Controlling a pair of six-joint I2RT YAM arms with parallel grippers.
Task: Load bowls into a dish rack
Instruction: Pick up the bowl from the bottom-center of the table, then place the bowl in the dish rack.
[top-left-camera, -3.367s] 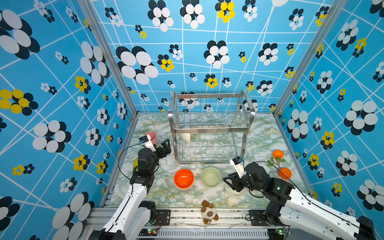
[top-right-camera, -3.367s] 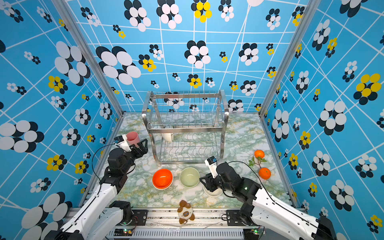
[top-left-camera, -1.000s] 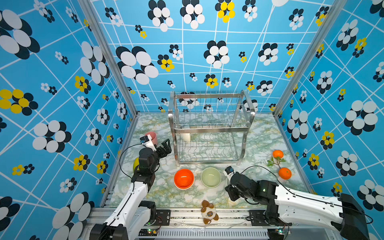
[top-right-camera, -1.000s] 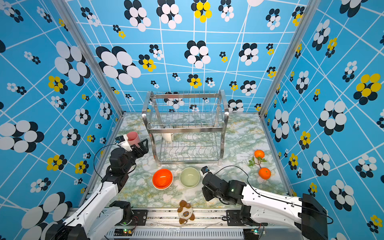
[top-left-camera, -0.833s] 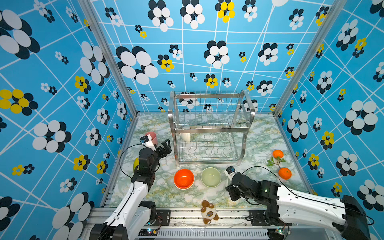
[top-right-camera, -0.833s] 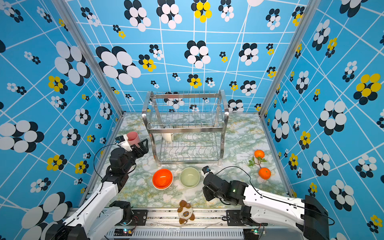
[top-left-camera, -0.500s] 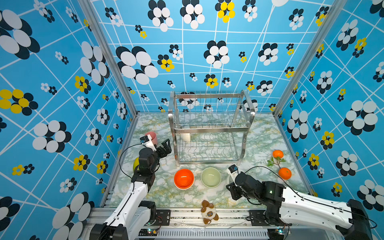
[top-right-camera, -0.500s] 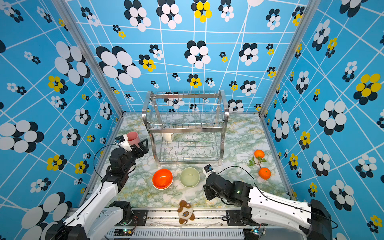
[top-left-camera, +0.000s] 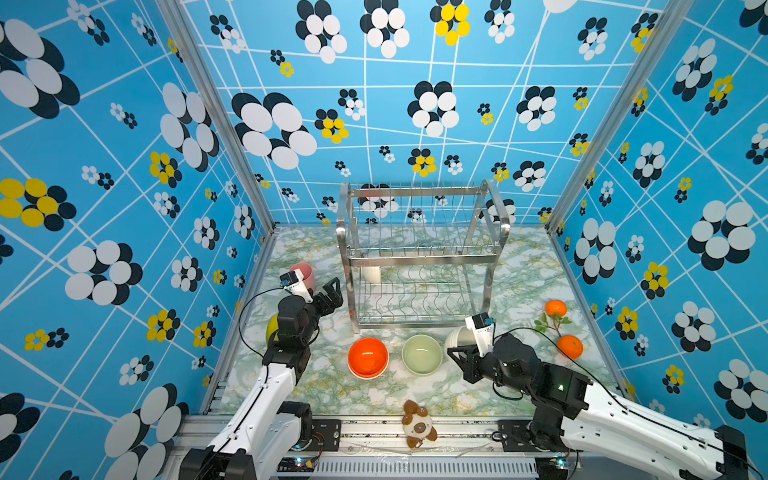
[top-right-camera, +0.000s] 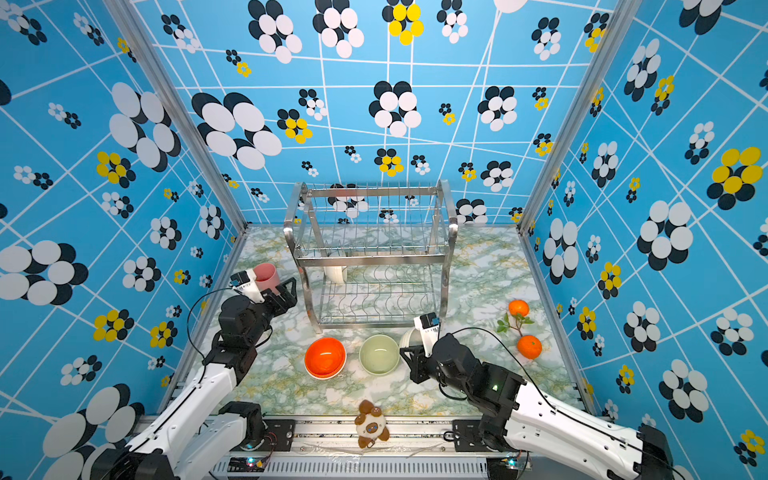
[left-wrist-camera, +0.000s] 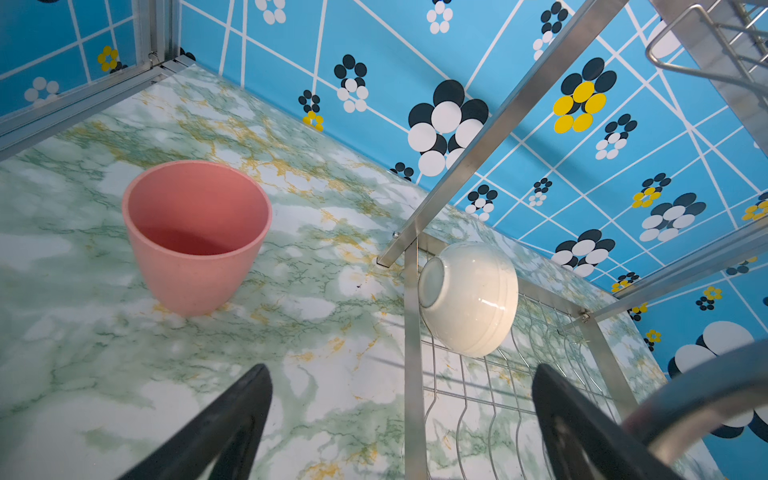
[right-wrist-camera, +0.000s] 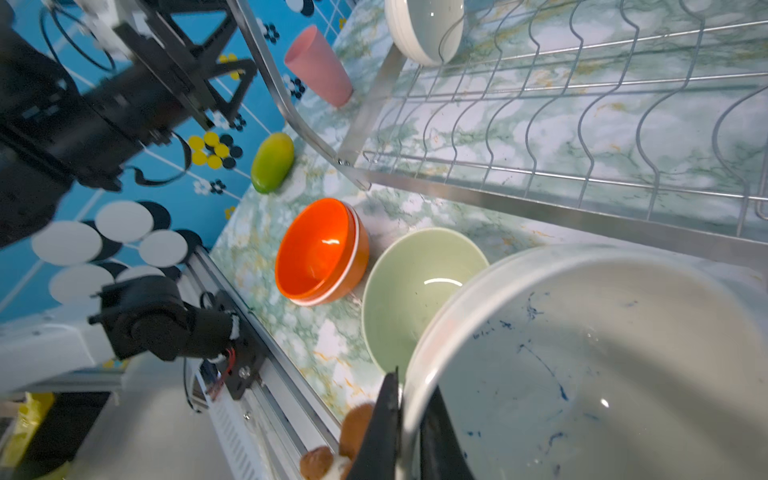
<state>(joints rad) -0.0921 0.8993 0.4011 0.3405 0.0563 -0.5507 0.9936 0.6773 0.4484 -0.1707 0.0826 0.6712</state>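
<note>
The steel dish rack (top-left-camera: 419, 257) (top-right-camera: 370, 259) stands mid-table in both top views. One cream-white bowl (top-left-camera: 371, 274) (left-wrist-camera: 469, 299) leans on edge at the left end of the lower tier. In front of the rack sit two nested orange bowls (top-left-camera: 368, 357) (right-wrist-camera: 320, 249) and a sage green bowl (top-left-camera: 421, 354) (right-wrist-camera: 411, 291). My right gripper (top-left-camera: 463, 359) (right-wrist-camera: 409, 399) is shut on the rim of another cream-white bowl (top-left-camera: 456, 338) (right-wrist-camera: 602, 365), held tilted beside the green one. My left gripper (top-left-camera: 332, 291) (left-wrist-camera: 401, 386) hangs open and empty near the rack's left front post.
A pink cup (top-left-camera: 302, 274) (left-wrist-camera: 195, 237) stands behind my left gripper. A green-yellow fruit (right-wrist-camera: 272, 162) lies by the left wall. Two oranges (top-left-camera: 555, 308) (top-left-camera: 569, 346) with a leafy sprig lie at the right. A plush toy (top-left-camera: 419, 424) sits on the front rail.
My right gripper has turned a little with the cream-white bowl in it, lifting and tilting it. The left arm has not moved.
</note>
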